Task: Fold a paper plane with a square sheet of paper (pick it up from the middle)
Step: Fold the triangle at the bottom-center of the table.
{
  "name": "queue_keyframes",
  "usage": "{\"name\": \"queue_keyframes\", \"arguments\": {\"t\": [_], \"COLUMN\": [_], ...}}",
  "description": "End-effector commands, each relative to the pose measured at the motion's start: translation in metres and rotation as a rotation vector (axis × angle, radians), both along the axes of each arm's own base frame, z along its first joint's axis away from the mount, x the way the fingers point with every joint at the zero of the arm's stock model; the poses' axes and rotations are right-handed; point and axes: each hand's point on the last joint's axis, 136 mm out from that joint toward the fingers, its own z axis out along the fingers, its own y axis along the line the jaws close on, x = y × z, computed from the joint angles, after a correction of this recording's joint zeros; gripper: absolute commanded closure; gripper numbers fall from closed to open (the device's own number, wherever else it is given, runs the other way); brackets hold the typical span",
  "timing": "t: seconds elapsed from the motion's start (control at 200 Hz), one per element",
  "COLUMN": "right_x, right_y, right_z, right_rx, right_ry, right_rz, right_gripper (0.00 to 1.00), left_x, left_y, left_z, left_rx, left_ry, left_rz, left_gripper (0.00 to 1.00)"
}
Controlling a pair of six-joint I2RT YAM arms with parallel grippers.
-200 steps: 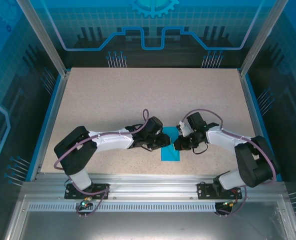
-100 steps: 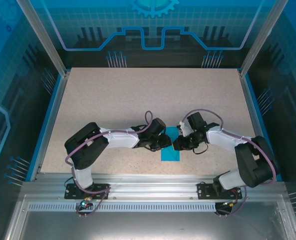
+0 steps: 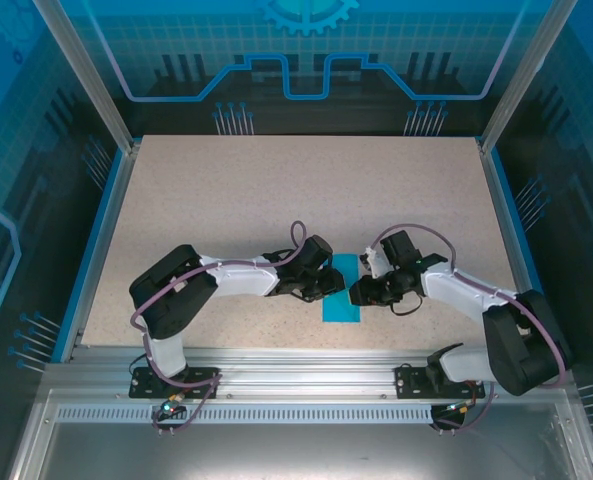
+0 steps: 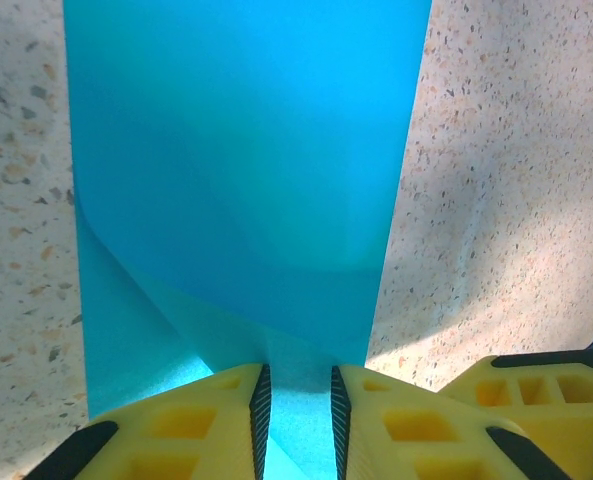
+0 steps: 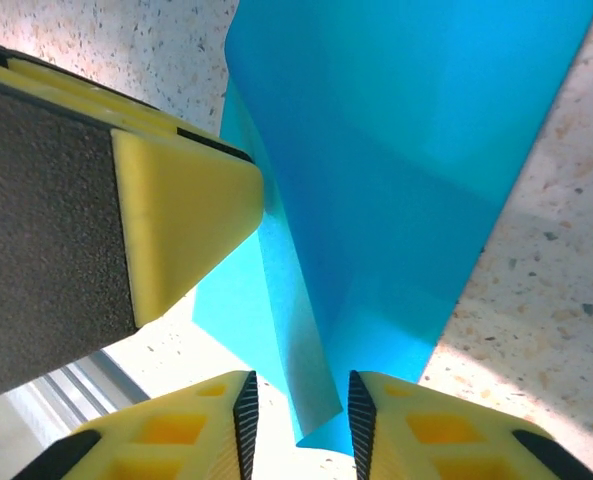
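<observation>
The teal-blue square sheet of paper (image 3: pixel 342 303) lies folded into a narrow strip on the table's near middle, between both grippers. My left gripper (image 3: pixel 327 285) reaches it from the left. In the left wrist view the paper (image 4: pixel 246 150) has its top layer lifted and curling, and a flap runs into the narrow gap of the left gripper (image 4: pixel 300 420), whose jaws stand slightly apart. My right gripper (image 3: pixel 354 293) meets the paper from the right. In the right wrist view a raised fold of the paper (image 5: pixel 396 160) sits between the open right gripper (image 5: pixel 302 425).
One left gripper finger (image 5: pixel 176 210) stands close to the right gripper's jaws across the paper. Speckled tabletop (image 3: pixel 276 190) stretches behind the arms. A blue rim (image 3: pixel 101 235) and metal posts (image 3: pixel 84 75) bound the workspace.
The left arm's elbow swung in toward the middle a second ago. Since then the right arm's elbow has dropped outward to the right. Both grippers stayed at the paper.
</observation>
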Motion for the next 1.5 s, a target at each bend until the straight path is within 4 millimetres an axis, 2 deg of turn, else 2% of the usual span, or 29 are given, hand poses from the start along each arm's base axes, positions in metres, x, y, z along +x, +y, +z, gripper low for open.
{"name": "queue_keyframes", "arguments": {"t": [0.0,0.075,0.3,0.47,0.91,1.495], "right_x": [0.0,0.003,0.008,0.007,0.004,0.01], "right_y": [-0.006,-0.006,-0.003,-0.004,-0.008,-0.005], "right_z": [-0.002,-0.003,0.002,-0.005,-0.012,-0.01], "right_rx": [-0.018,-0.021,-0.008,-0.02,-0.044,-0.041], "right_ry": [0.016,0.016,-0.005,0.016,0.029,0.035], "right_rz": [-0.022,-0.019,-0.006,0.014,0.011,0.028], "right_gripper": [0.77,0.79,0.91,0.97,0.97,0.96], "left_x": [0.002,0.003,0.003,0.002,0.0,0.0], "left_y": [-0.007,-0.007,-0.007,-0.007,-0.006,0.003], "left_z": [0.005,0.006,0.005,0.007,0.012,0.022], "left_rx": [-0.019,-0.021,-0.02,-0.023,-0.022,-0.017], "left_ry": [-0.001,-0.004,0.0,0.003,-0.006,-0.052], "left_rz": [0.004,0.004,0.005,0.004,-0.002,0.004], "left_gripper": [0.73,0.73,0.73,0.72,0.69,0.64]}}
